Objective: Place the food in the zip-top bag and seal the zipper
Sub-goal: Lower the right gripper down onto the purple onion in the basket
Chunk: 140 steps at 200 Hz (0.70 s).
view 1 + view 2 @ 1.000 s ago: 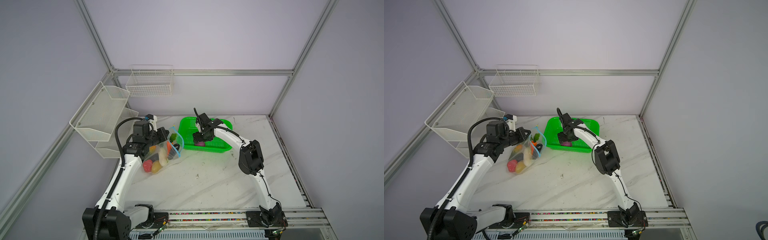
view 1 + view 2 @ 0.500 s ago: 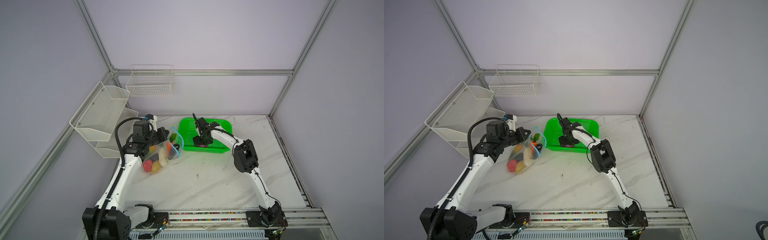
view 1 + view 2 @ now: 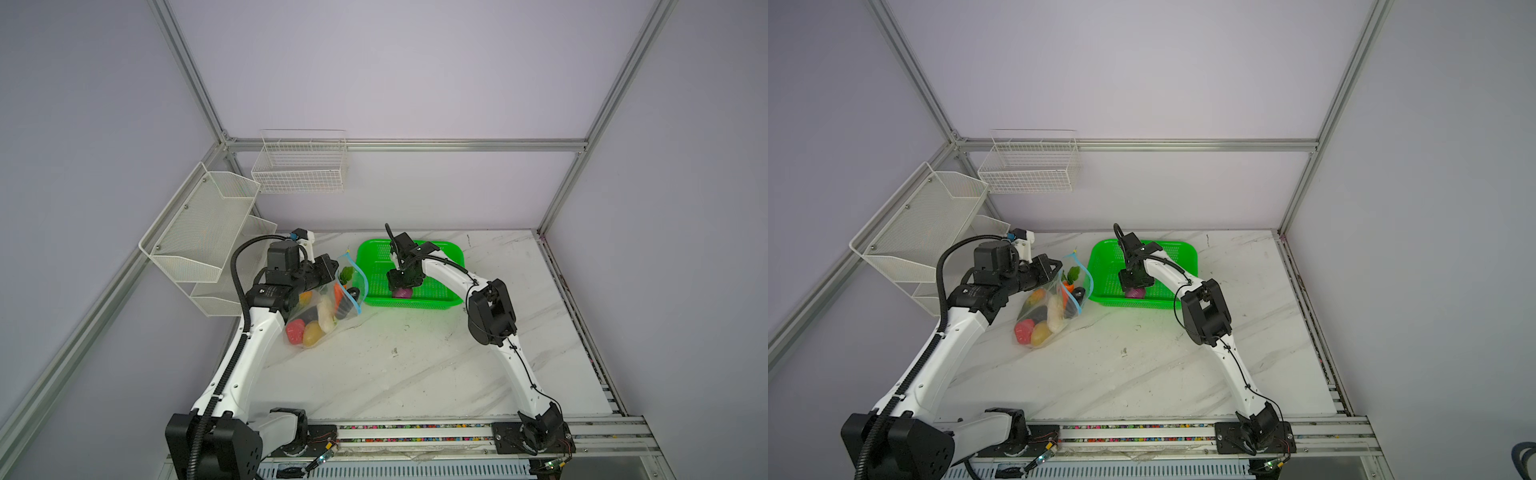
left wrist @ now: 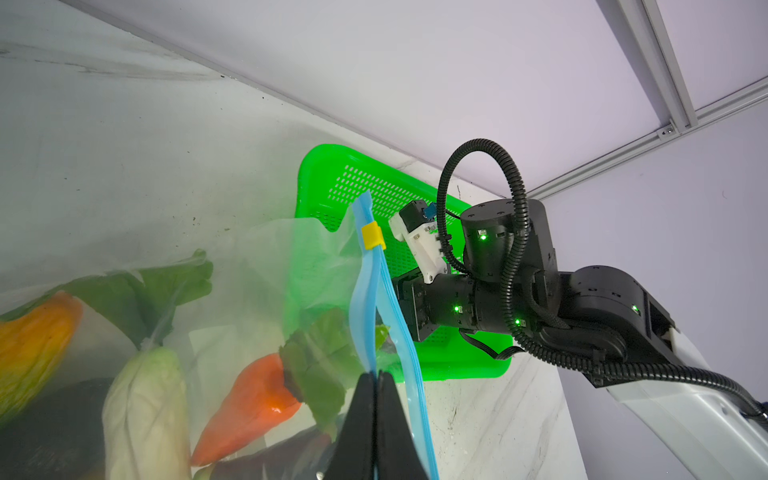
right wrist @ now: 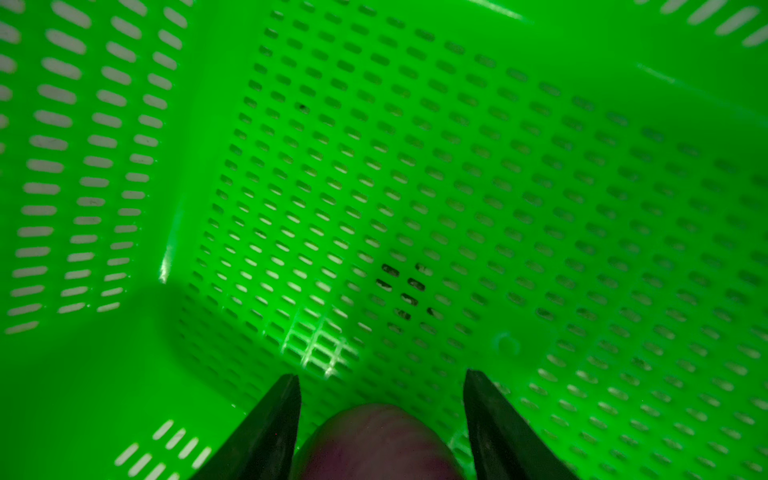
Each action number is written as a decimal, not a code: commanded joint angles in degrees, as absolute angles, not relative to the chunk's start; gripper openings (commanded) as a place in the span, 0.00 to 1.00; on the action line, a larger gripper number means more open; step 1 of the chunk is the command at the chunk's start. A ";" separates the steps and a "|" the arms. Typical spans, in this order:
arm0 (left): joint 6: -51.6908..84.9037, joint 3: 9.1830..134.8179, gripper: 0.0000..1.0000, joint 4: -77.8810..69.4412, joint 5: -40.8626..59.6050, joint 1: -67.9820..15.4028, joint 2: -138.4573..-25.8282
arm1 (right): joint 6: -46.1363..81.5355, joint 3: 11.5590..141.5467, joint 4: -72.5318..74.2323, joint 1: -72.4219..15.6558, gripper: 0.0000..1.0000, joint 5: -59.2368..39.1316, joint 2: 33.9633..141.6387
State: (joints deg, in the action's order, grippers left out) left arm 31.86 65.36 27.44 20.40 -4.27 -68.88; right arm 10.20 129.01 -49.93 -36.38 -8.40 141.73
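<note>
The clear zip-top bag [image 3: 320,320] hangs at the left with food inside: a red pepper [image 3: 295,330], a yellow potato [image 3: 312,333], a white radish [image 3: 325,316] and an orange carrot [image 4: 253,403]. My left gripper [image 4: 377,376] is shut on one side of the light blue zipper [image 4: 365,291]. The bag's mouth gapes, and the yellow slider [image 4: 372,235] sits at the strip's far end. Inside the green basket [image 3: 440,300], my right gripper [image 5: 381,374] points down. Its open fingers straddle the purple onion [image 5: 374,440], with gaps showing on both sides.
White mesh shelves [image 3: 199,224] hang on the left wall, close behind the left arm. A wire basket [image 3: 299,166] hangs on the back wall. The basket stands at the back of the marble table [image 3: 415,365], just right of the bag.
My right gripper has come down over the purple onion, and its fingers have narrowed. The left gripper and the bag have stayed put.
</note>
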 commanded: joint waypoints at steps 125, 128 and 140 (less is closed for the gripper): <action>31.11 67.80 0.00 25.75 21.58 -4.42 -67.69 | 9.54 127.64 -54.32 -34.45 0.80 -7.01 134.11; 31.05 67.79 0.00 25.80 21.63 -4.40 -67.74 | 9.50 127.28 -54.38 -34.45 0.81 -6.61 133.72; 31.11 67.76 0.00 25.78 21.73 -4.46 -67.82 | 9.49 125.78 -54.58 -34.45 0.84 -4.90 132.63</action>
State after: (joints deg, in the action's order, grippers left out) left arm 31.86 65.36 27.44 20.80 -4.27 -68.88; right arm 9.96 128.07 -51.64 -34.48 -8.12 137.71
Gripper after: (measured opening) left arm 0.047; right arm 0.814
